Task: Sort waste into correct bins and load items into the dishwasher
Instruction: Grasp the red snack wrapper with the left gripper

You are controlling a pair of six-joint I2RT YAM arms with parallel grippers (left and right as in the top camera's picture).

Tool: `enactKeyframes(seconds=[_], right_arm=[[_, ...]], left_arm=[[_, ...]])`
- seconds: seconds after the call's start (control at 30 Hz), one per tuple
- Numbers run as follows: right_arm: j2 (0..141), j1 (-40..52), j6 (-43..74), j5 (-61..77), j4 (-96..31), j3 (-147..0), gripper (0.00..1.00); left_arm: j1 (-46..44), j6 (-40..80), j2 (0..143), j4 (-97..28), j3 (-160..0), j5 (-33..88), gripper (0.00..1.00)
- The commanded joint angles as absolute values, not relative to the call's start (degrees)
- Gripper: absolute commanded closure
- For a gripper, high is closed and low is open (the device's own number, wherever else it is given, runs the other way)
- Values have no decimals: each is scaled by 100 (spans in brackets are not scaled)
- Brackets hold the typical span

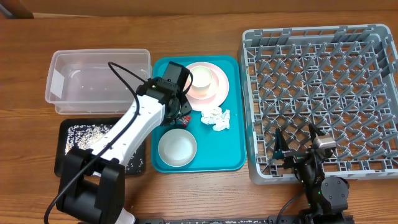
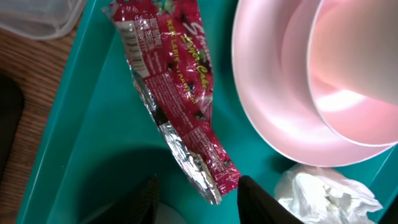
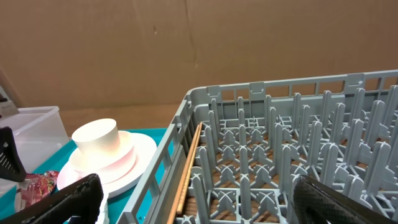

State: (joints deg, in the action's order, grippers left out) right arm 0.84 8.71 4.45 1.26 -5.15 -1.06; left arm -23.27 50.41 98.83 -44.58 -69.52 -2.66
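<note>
Red printed foil, the snack wrapper (image 2: pixel 180 93) lies flat on the teal serving tray (image 2: pixel 74 143). Its crimped silver end sits between the fingers of the left claw (image 2: pixel 198 190). That claw is partly open and closing, straddling the wrapper without pinching it, seemingly lined up to lift it toward a bin. White script on the wrapper begins with what looks like an S; the smaller print is too blurred to read. Just right of this claw are the crumpled napkin (image 2: pixel 323 196) and the pink plate (image 2: pixel 267 118) carrying the white cup (image 2: pixel 354 56). On its left, past the tray's rim, sit the clear tub (image 1: pixel 99 81) and the black tray (image 1: pixel 60 143) holding rice scraps (image 1: pixel 87 134). The right claw (image 3: pixel 196 186) hangs spread wide and empty over a corner of the grey dish rack (image 1: pixel 323 93).
</note>
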Motion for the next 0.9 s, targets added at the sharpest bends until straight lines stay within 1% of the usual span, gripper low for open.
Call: enactKeyframes(seconds=[0.0, 0.13, 0.5, 0.6, 0.73, 0.87], right_arm=[[16, 895, 456, 110, -469, -45, 0], [16, 895, 456, 110, -469, -45, 0], [16, 895, 456, 110, -469, -45, 0], [16, 895, 456, 110, -469, -45, 0], [16, 895, 456, 110, -469, -45, 0], [16, 895, 456, 110, -469, -45, 0]], left_arm=[[-2370, 5282, 9937, -4348, -6742, -360, 60], [-2370, 5288, 9939, -4141, -6563, -355, 64], [-2370, 5290, 9979, -3839, -6309, -360, 64], [-2370, 5290, 9983, -3758, -6267, -357, 63], [-2373, 5290, 9998, -3662, -6263, -360, 59], [-2375, 5290, 10003, -3640, -6261, -360, 59]])
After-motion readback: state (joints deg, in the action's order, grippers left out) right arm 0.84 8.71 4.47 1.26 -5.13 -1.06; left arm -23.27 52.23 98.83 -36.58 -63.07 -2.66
